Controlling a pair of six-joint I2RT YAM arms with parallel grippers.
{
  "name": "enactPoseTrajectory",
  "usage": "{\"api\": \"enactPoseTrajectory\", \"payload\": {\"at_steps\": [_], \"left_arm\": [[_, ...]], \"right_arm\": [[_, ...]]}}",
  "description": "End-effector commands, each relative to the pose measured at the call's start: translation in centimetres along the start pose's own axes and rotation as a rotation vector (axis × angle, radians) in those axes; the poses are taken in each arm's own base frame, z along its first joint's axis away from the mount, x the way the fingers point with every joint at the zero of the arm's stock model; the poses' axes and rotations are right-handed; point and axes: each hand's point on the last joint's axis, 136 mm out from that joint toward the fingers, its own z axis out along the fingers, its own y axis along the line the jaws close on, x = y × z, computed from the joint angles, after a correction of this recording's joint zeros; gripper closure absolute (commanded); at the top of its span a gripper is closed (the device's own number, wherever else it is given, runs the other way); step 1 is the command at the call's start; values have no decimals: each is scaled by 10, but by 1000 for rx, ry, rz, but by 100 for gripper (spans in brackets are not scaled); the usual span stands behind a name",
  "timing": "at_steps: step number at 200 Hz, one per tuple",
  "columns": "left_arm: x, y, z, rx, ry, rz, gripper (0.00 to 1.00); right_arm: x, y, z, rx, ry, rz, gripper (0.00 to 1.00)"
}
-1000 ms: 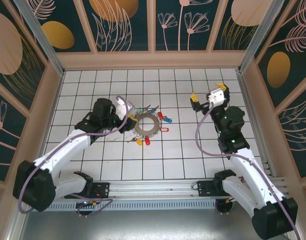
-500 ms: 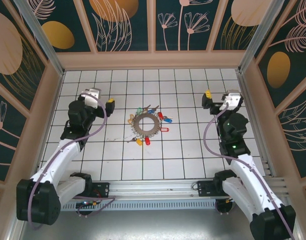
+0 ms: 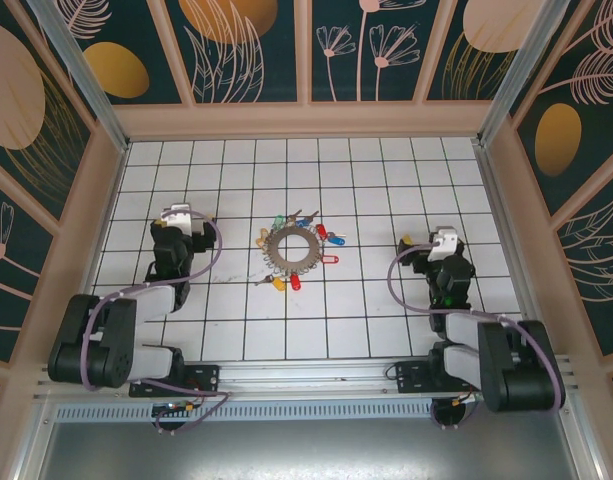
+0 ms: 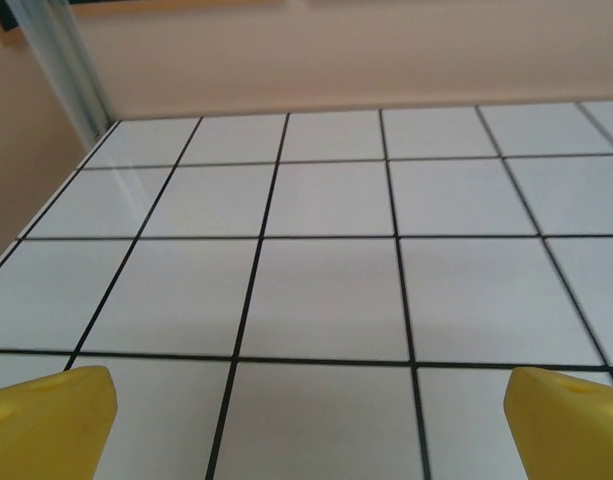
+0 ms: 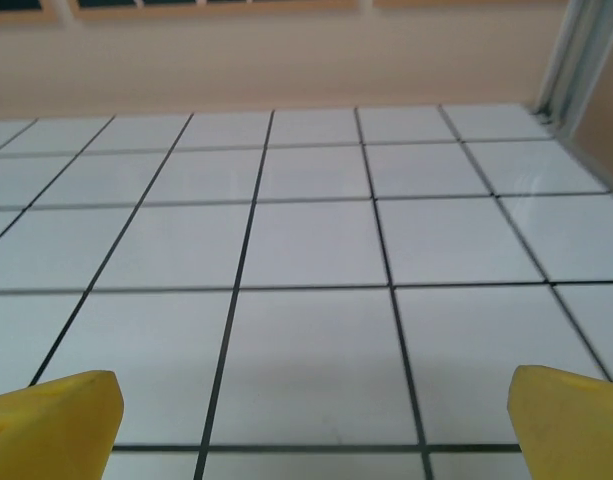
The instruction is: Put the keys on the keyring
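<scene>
My left arm [image 3: 106,335], lower left of the frame, and right arm [image 3: 506,365], lower right, match: black joint housings, white links, a grey-purple cable [image 3: 394,275] looping along each, a white wrist block [image 3: 176,214]. The left end effector [image 4: 306,420] and right end effector [image 5: 311,415] have blunt yellow fingertips [image 4: 46,410].

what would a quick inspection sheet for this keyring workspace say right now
surface: white tiled table, black grid lines, looks clean
job's things: keyring flat at centre; keys fanned round its rim, whether threaded on is unclear
clutter: nothing seen
grippers: left gripper open over bare tiles; right gripper open over bare tiles; both apart from the keyring, holding nothing
cables: purple cables loop along each arm, off the keys
surroundings: floral panel walls; metal rail at near edge
</scene>
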Motion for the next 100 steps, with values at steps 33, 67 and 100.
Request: {"api": "enactPoseTrajectory", "payload": {"at_steps": [33,67,100], "left_arm": [[-26,14,1,-41,-177,-46,1],[-14,21,-2,-20,-188,-82,1],[-16,21,-1,-18,-203,-86,1]], "right_arm": [[-33,-15,31,14,-152,44,1],[-27,-27,42,62,-109,79,1],[-28,-33,41,72,-118,101,1]]}}
